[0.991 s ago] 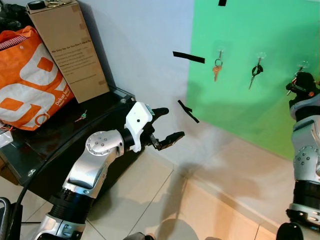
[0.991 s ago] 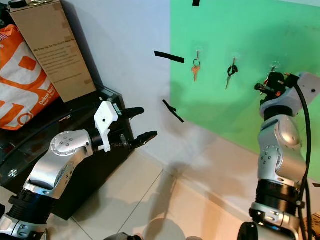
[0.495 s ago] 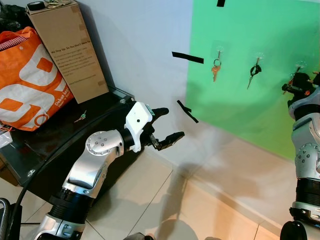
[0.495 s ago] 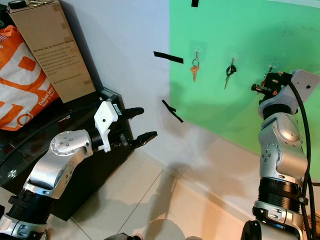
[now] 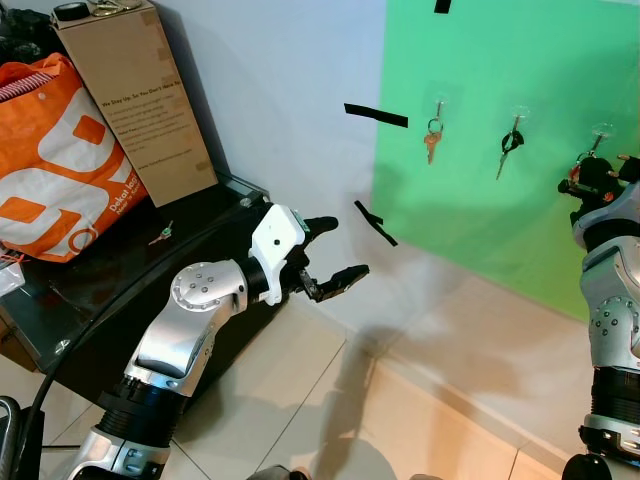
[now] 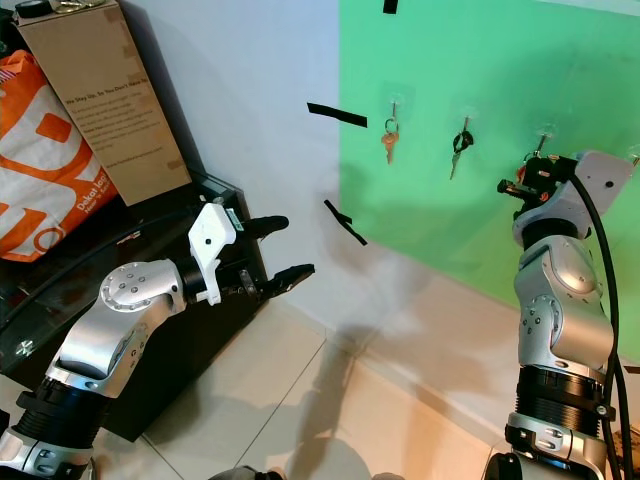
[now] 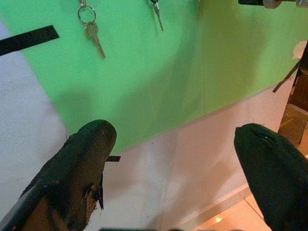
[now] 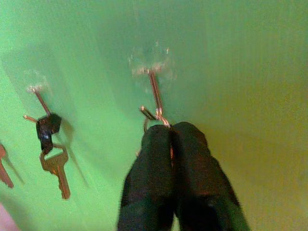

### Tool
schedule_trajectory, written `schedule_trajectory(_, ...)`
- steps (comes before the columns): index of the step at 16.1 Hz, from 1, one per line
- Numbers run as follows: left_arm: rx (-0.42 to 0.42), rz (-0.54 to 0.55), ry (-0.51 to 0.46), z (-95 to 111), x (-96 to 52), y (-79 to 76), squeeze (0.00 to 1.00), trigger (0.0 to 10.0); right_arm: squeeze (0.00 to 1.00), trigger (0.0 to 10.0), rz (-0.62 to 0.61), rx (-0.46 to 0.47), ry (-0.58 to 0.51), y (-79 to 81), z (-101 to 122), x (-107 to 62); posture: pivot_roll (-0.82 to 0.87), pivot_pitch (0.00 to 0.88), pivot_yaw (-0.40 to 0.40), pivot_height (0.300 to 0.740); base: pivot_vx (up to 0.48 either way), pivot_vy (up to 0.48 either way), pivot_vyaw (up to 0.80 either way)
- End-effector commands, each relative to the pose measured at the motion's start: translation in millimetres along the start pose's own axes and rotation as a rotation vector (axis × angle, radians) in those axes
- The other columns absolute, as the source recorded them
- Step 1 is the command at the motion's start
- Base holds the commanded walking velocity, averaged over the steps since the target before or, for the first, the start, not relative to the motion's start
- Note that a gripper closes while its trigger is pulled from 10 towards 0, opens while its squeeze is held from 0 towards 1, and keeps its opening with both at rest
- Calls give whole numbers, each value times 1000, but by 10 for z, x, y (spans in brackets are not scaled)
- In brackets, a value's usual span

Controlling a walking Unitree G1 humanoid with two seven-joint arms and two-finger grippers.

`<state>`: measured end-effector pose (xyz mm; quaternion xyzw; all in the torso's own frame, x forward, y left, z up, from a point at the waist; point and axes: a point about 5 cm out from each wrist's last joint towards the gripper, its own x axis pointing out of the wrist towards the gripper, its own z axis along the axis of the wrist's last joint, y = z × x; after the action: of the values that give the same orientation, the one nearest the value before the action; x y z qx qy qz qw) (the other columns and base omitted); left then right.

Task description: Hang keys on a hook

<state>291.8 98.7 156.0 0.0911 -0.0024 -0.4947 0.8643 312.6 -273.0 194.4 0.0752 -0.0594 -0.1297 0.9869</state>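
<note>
The right gripper [image 8: 171, 139] has eased lower against the green panel [image 5: 480, 130] since a second ago; its fingers are pinched shut on the keys' ring [image 8: 150, 115], just at the hook [image 8: 155, 94] (seating unclear); the left gripper [image 5: 335, 255] hangs open, well apart.

The right gripper [image 8: 171, 139] is pressing its two black fingers together just below a clear hook [image 8: 153, 89] on the green panel [image 8: 250, 72], and they are covering nearly all of whatever they are pinching; only a sliver of metal ring is peeking out beside the hook, and the picture there is blurring. On the neighbouring hook, the black-tagged keys [image 8: 52, 149] are showing soft edges. Farther from the hook, an orange key [image 8: 4, 173] is being cut off by the picture's edge.
</note>
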Motion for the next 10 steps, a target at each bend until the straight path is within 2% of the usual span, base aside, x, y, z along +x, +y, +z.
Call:
schedule_trajectory(1, 18, -6, 14, 22, 3, 28, 0, 10000, 1000, 10000, 5, 7, 80, 13, -165, -29, -185, 0, 122, 740, 0, 0, 0)
schedule_trajectory(5, 13, 8, 9, 18, 3, 30, 0, 10000, 1000, 10000, 14, 38, 64, 21, -197, -138, -179, 0, 112, 740, 0, 0, 0)
schedule_trajectory(7, -6, 31, -9, 15, -2, 35, 0, 10000, 1000, 10000, 55, 64, 55, 99, -237, -255, -178, 0, 110, 740, 0, 0, 0)
schedule_trajectory(8, -39, 47, -30, 10, -2, 35, 0, 10000, 1000, 10000, 110, 59, 50, 194, -278, -371, -179, 0, 106, 740, 0, 0, 0)
schedule_trajectory(9, -54, 54, -39, 8, -3, 34, 0, 10000, 1000, 10000, 136, 31, 57, 239, -310, -417, -179, 0, 106, 740, 0, 0, 0)
schedule_trajectory(10, -90, 96, -66, 0, -13, 39, 0, 10000, 1000, 10000, 179, -53, 83, 353, -431, -548, -185, 0, 105, 740, 0, 0, 800)
